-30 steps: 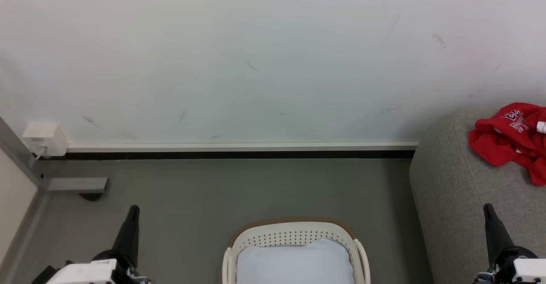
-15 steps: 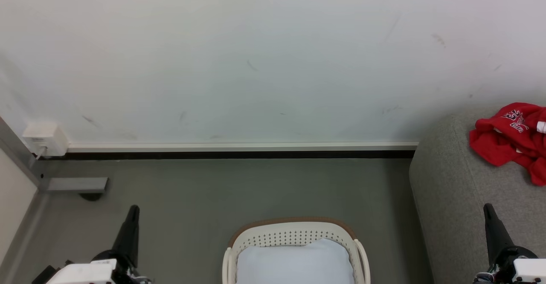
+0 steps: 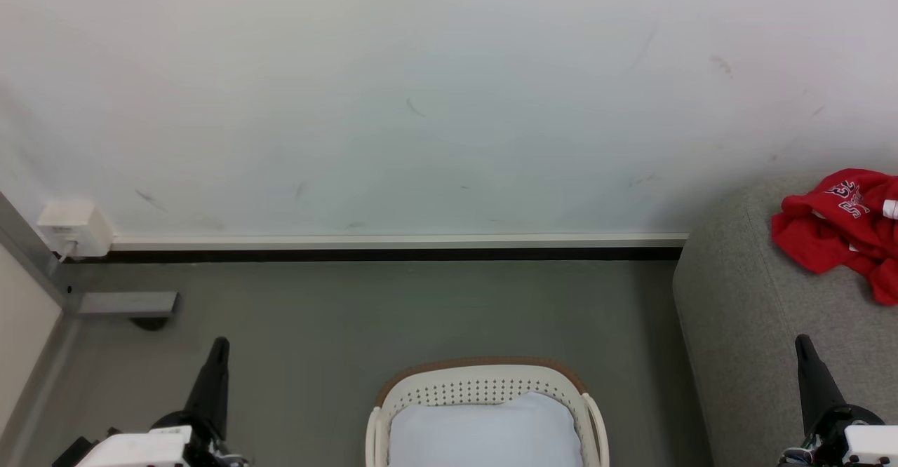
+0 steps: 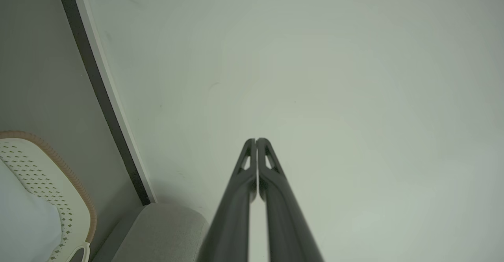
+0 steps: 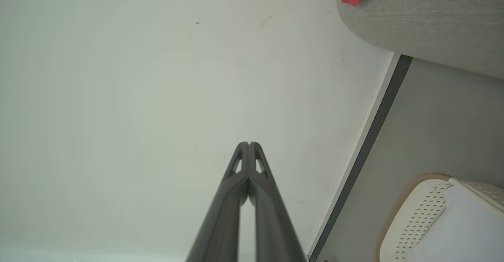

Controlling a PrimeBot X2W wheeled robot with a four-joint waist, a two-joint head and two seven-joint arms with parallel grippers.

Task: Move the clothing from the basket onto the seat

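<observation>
Nothing has moved since the earlier frame: left gripper (image 3: 220, 342) and right gripper (image 3: 802, 339) closed, empty; the clothing (image 3: 842, 232), likely soft and light, best pinched at a raised fold, lies crumpled on the seat (image 3: 744, 327), well apart from the basket (image 3: 484, 367).

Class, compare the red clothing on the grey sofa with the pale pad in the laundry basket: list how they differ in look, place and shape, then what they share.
Colour: the clothing is bright red with lettering; the pad is plain pale blue-white.
Place: the clothing lies on the seat; the pad sits in the basket.
Shape: the clothing is crumpled; the pad is smooth.
Both look soft.
</observation>
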